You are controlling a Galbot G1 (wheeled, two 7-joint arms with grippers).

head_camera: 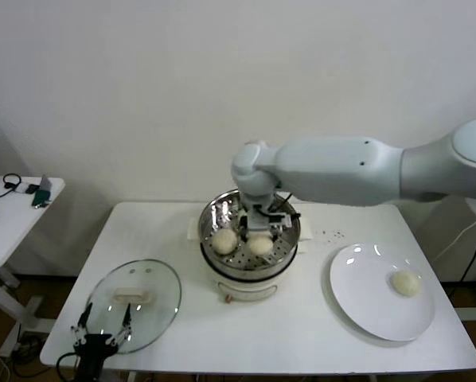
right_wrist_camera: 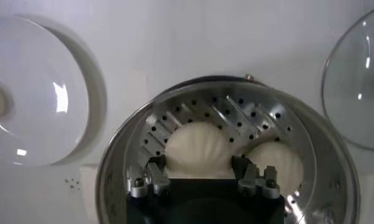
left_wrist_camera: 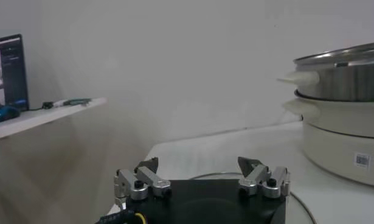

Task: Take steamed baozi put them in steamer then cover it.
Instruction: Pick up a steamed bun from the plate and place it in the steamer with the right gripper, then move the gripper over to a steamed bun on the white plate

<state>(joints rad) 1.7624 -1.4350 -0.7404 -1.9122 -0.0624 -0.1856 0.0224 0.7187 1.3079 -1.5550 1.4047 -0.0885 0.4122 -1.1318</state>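
The steamer [head_camera: 222,208] stands mid-table with one baozi on its perforated floor [right_wrist_camera: 235,109] and another held just above it. My right gripper [head_camera: 259,231] reaches down into it. Its fingers [right_wrist_camera: 155,170] press against both sides of one baozi [right_wrist_camera: 199,149], which is still just above the floor. The second baozi [right_wrist_camera: 278,161] lies right beside it, seen in the head view as the left one [head_camera: 224,240]. Another baozi [head_camera: 406,282] sits on the white plate [head_camera: 373,310] at the right. The glass cover [head_camera: 154,314] lies flat at the front left. My left gripper [head_camera: 103,322] waits open at its near edge, holding nothing [left_wrist_camera: 202,167].
A small side table [head_camera: 15,207] with cables and gadgets stands off to the left. The steamer's cream pot base [left_wrist_camera: 342,140] rises to one side of the left gripper. The wall runs close behind the table.
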